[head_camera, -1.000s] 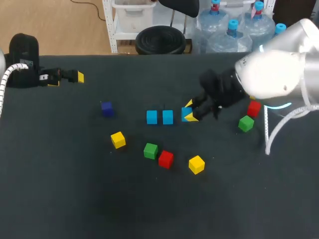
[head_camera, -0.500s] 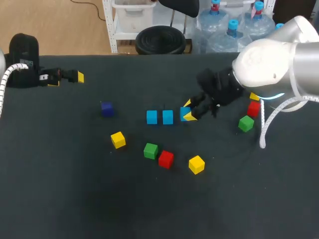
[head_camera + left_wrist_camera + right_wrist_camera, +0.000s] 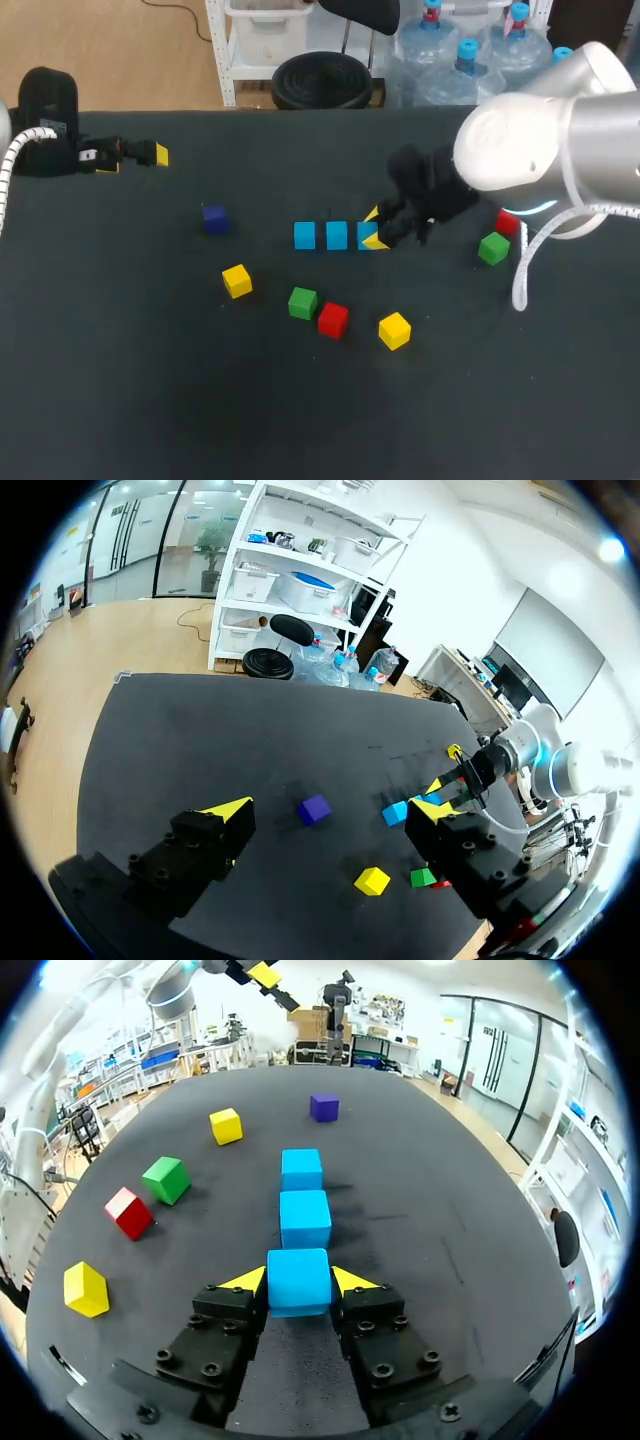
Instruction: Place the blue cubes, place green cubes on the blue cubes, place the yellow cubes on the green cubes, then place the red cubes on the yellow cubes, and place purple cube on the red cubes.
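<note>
Two blue cubes (image 3: pixel 305 236) (image 3: pixel 337 236) sit side by side mid-table. My right gripper (image 3: pixel 373 228) is shut on a third blue cube (image 3: pixel 365 237), right beside that pair. In the right wrist view the held blue cube (image 3: pixel 298 1270) sits between the yellow-tipped fingers (image 3: pixel 245 1280), in line with the other two (image 3: pixel 305 1218) (image 3: pixel 301 1169). A purple cube (image 3: pixel 214 218) lies to the left. Nearer the front are a yellow cube (image 3: pixel 237 281), a green cube (image 3: pixel 302 302), a red cube (image 3: pixel 333 319) and another yellow cube (image 3: pixel 394 330). My left gripper (image 3: pixel 140 153) rests open at the far left back.
A green cube (image 3: pixel 493 247) and a red cube (image 3: pixel 508 224) lie to the right, partly under my right arm. The left wrist view looks over the table at the purple cube (image 3: pixel 314 809) and a yellow cube (image 3: pixel 372 881) from afar.
My right gripper has carried the blue cube a little to the left, closing the gap to the two blue cubes. The left arm has stayed still.
</note>
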`<move>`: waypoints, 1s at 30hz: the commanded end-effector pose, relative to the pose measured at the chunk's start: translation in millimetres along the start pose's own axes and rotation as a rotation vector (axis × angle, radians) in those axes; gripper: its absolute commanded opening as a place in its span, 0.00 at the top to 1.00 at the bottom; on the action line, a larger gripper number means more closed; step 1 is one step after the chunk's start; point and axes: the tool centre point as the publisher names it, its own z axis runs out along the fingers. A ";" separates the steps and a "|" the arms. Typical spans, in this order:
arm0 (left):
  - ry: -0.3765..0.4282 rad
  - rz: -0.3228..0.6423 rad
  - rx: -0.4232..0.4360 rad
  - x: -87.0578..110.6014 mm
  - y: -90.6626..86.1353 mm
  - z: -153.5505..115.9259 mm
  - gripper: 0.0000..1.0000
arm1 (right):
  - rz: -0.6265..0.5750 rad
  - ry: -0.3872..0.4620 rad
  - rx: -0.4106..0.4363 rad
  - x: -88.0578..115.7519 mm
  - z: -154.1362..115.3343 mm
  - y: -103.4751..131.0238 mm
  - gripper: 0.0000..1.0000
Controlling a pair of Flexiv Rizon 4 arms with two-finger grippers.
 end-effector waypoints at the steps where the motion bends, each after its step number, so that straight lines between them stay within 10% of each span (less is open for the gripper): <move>1: 0.004 -0.002 -0.006 -0.8 -1.2 0.0 0.00 | 0.005 0.001 0.008 0.6 0.5 -0.9 1.00; 30: 0.004 -0.002 -0.006 -0.8 -1.2 0.0 0.00 | 0.015 0.005 0.014 2.4 1.2 -4.5 1.00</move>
